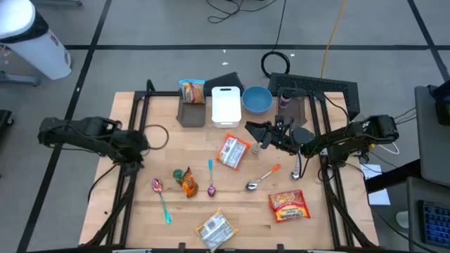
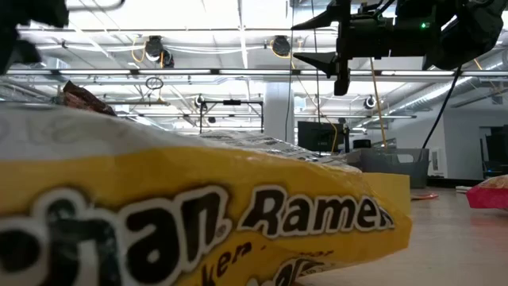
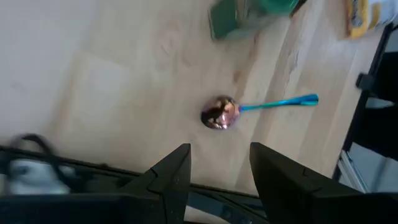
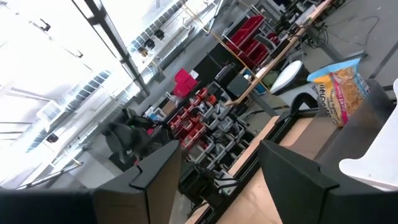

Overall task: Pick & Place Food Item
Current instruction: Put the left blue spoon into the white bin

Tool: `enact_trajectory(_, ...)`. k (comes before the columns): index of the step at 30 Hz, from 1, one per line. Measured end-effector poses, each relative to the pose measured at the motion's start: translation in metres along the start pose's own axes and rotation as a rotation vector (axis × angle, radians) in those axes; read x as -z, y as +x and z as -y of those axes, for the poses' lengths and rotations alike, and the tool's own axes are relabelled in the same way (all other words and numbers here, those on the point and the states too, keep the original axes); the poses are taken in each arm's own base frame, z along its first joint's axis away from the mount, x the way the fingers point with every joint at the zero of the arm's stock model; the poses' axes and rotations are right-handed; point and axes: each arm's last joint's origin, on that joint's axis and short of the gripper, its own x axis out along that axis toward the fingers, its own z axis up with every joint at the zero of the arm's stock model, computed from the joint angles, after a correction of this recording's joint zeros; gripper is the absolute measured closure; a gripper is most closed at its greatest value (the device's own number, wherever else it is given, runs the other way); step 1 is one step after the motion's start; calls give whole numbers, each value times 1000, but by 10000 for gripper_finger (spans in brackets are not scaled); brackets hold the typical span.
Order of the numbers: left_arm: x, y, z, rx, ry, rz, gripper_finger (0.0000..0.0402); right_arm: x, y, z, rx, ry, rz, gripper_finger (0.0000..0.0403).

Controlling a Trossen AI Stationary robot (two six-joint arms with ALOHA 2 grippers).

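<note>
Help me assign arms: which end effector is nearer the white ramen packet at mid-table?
Right. The right end effector hovers just beside the white ramen packet; the left end effector sits across the table.

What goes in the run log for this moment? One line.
left hand: open, above left black rail | right hand: open, raised near white board | nothing held

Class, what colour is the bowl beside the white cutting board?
Light blue bowl; the high view shows it best.
</note>
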Motion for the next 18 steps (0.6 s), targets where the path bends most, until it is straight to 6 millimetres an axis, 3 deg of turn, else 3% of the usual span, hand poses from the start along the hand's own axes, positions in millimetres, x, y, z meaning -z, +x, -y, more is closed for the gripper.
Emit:
enact_trajectory(2, 0, 16, -3, 29, -17, -32, 229, 0, 0, 0, -2, 1, -2, 190)
enact_trajectory(8, -19, 23, 8, 125, 5, 63, 244, 1, 0, -1, -25, 2, -25, 190)
enact_trajectory(18, -34, 61, 11, 176, -148, -116, 272, 5, -1, -5, -118, 40, -119, 190)
